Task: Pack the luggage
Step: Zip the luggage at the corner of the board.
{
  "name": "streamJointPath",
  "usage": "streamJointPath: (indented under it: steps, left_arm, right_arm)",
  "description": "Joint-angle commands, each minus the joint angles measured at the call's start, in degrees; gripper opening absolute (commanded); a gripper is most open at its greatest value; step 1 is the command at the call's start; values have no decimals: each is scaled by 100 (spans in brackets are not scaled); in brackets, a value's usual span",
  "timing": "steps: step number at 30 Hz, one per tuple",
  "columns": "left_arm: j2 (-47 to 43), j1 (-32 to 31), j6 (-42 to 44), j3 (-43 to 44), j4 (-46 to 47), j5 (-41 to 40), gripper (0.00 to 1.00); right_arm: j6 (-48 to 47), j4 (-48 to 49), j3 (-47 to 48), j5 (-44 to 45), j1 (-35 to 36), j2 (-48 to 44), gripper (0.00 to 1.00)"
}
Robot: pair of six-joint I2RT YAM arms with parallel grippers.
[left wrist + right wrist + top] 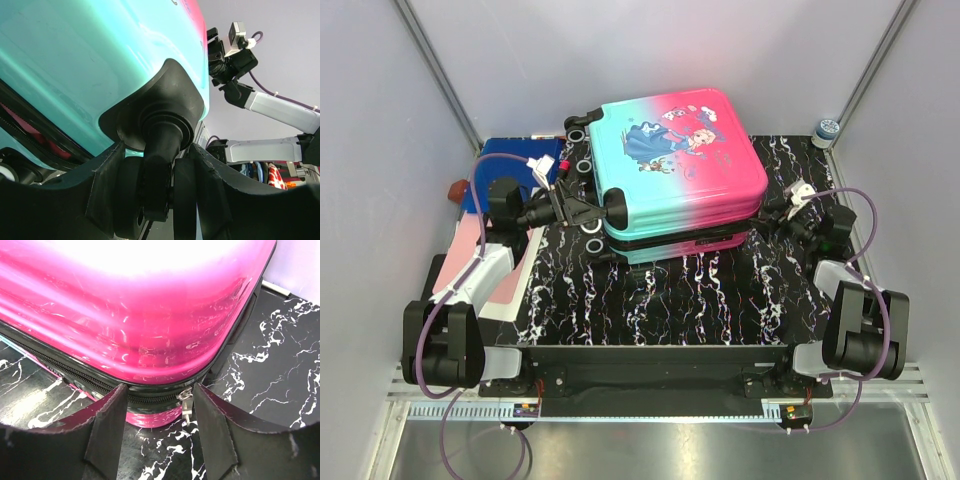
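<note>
Luggage (675,165): lying flat on the black marble table (660,300), shell halves nearly together.
Left gripper (600,212): at its 8 o'clock corner, fingers pinching a black wheel (150,195).
Right gripper (159,390): at the 4 o'clock pink corner, fingers spread, zipper pull (186,405) between them, untouched.

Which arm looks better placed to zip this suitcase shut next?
Right, probably. The right gripper, open, frames the zipper pull at the pink corner of the luggage; the left gripper clamps a wheel at its teal end.
</note>
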Motion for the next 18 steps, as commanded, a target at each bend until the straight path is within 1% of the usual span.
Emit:
streamJointPath:
  steps: [1,3,6,7,9,10,11,12,13,14,15,17,18]
  left_arm:
    - [-148,32,173,170,208,-59,0]
    - [-157,32,182,179,190,-77,0]
    - [-166,32,252,205,94,-112,0]
    - [-192,50,269,205,76,-112,0]
    - [-201,58,278,205,59,-121,0]
    - [-201,59,270,214,59,-121,0]
    - [-192,59,270,214,50,-121,0]
    - [-201,59,261,205,50,-121,0]
    - [-183,59,252,205,50,-112,0]
    - [-183,59,243,205,59,-121,0]
    - [-174,59,243,197,67,-112,0]
    - [-174,59,234,205,59,-130,0]
    - [-166,59,234,205,59,-121,0]
  right_arm:
    - [-242,814,385,178,3,74,62]
    - [-383,585,385,511,-33,92,62]
    - [-332,909,175,951,-243,144,65]
    - [26,1049,139,970,-479,162,65]
    - [694,1663,8,1049,-734,258,71]
    - [1368,1857,-19,997,-849,276,73]
    - [1653,2094,7,1022,-955,302,78]
    - [2099,1966,112,1292,-973,329,85]
    - [2652,1669,269,1434,-973,312,87]
    - [2919,674,758,1575,-973,303,87]
    - [3130,89,1033,1803,-973,285,85]
    - [3745,-1157,1673,1893,-973,302,77]
    - [3965,-1391,1799,1945,-964,294,73]
